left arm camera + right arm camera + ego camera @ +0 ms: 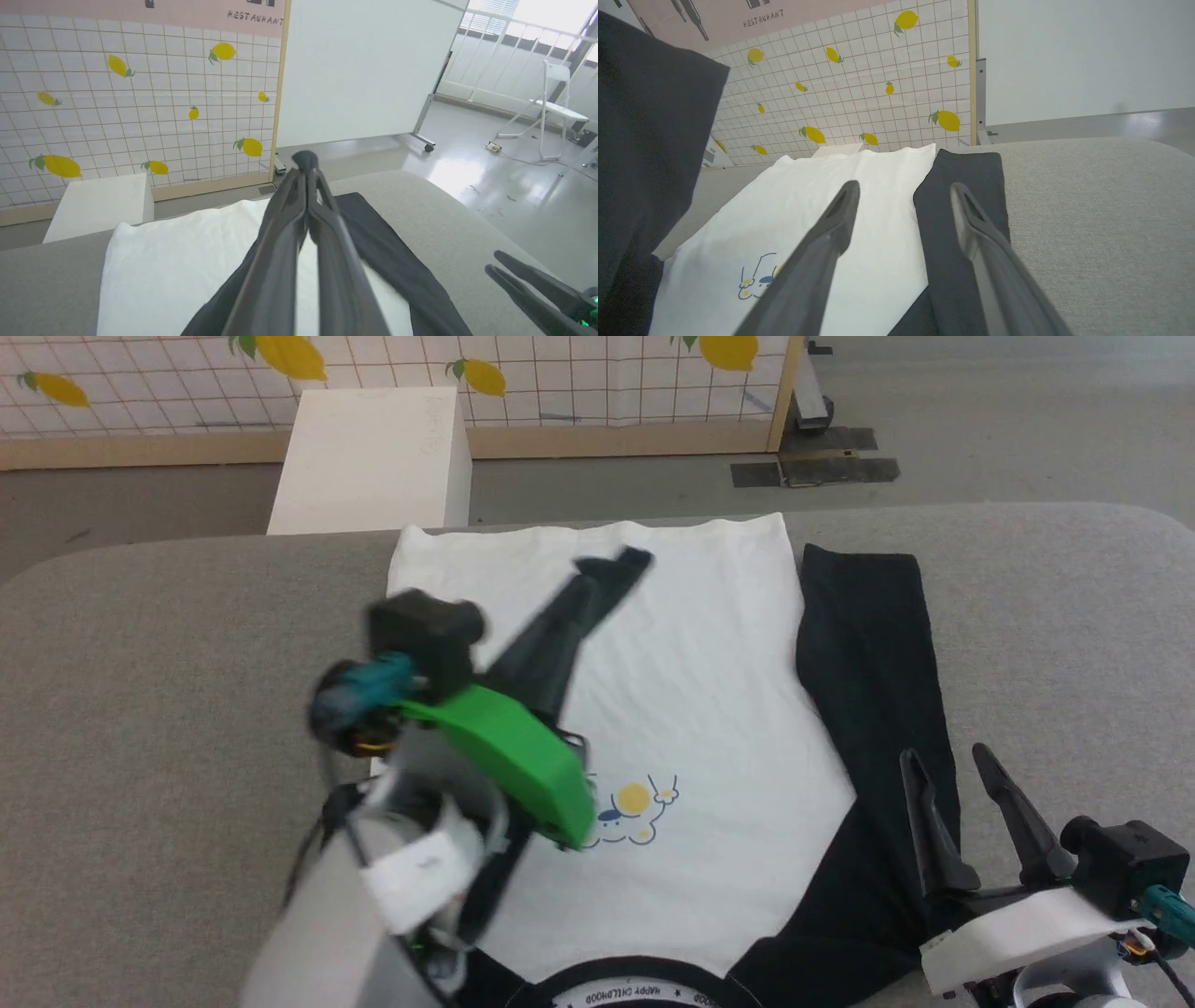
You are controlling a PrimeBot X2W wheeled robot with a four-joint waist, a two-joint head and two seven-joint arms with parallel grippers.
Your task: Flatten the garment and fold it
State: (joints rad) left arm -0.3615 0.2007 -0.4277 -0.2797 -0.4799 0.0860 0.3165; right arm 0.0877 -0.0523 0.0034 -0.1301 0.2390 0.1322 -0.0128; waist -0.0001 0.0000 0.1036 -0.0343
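Now the left gripper (611,567), pinched shut on the black left sleeve (212,312) of the garment (709,691), holds it above the white body on the grey table (140,663) — lower it flat, uncreased; the right gripper (943,754) gapes wide, idle.

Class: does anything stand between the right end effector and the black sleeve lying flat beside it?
Nothing visible does. The open right end effector points along the flat sleeve of the shirt, with no object between them.
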